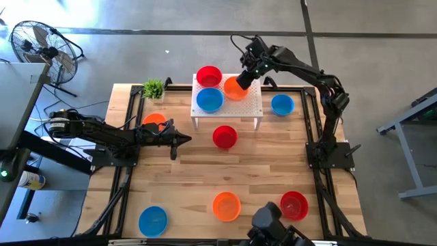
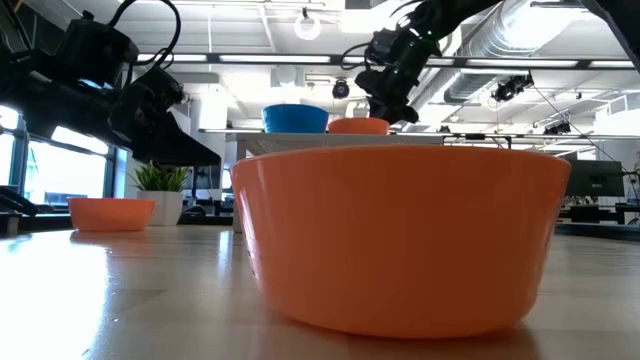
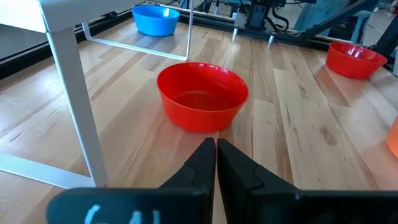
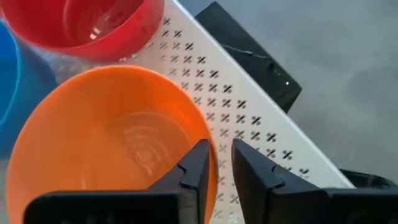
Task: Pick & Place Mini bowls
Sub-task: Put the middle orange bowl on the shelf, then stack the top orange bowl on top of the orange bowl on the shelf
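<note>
One orange bowl (image 4: 112, 143) rim sits between the right jaws.

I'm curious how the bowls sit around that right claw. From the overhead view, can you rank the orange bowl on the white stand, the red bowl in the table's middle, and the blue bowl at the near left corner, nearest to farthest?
From the right gripper:
1. Orange bowl, on the white stand, at the fingertips.
2. Red bowl, mid-table, in front of the stand.
3. Blue bowl, near left corner, farthest.
</note>
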Tool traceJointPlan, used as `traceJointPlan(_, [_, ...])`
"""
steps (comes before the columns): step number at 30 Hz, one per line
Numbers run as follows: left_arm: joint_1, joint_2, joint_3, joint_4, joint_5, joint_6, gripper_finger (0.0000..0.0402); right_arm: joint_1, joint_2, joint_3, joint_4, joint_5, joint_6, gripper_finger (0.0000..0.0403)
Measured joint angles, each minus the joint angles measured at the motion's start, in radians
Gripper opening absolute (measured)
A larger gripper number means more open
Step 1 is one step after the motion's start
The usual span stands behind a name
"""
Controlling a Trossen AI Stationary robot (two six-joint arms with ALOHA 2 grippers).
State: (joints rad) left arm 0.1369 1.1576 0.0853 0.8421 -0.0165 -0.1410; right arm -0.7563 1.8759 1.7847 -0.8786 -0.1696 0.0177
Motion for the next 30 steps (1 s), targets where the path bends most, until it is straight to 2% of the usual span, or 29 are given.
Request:
traceJointPlan(9, [0.0, 0.0, 0.0, 0.001, 0.001, 0.0, 0.0014, 0.003, -0.022, 0.0, 0.088, -0.005, -0.009, 0.0078])
traceJointPlan(14, [0.0, 0.0, 0.0, 0.001, 0.0, 0.001, 0.0014, 0.041, -0.087, 0.0, 0.093, -0.022, -0.143, 0.0076])
traceJointPlan(18, [0.0, 0.0, 0.0, 0.002, 0.0, 0.001, 0.0014, 0.098, -0.109, 0.0, 0.129, -0.008, -0.215, 0.0055])
traceJointPlan(23, [0.0, 0.0, 0.0, 0.002, 0.001, 0.001, 0.0014, 0.17, -0.11, -0.005, 0.186, -0.018, -0.289, 0.0011])
traceJointPlan(26, [0.0, 0.0, 0.0, 0.001, 0.001, 0.001, 0.0014, 0.193, -0.137, -0.084, 0.284, -0.05, -0.284, 0.0004])
traceJointPlan(30, [0.0, 0.0, 0.0, -0.005, 0.004, 0.001, 0.0014, 0.211, -0.221, -0.295, 0.479, -0.069, -0.248, 0.0003])
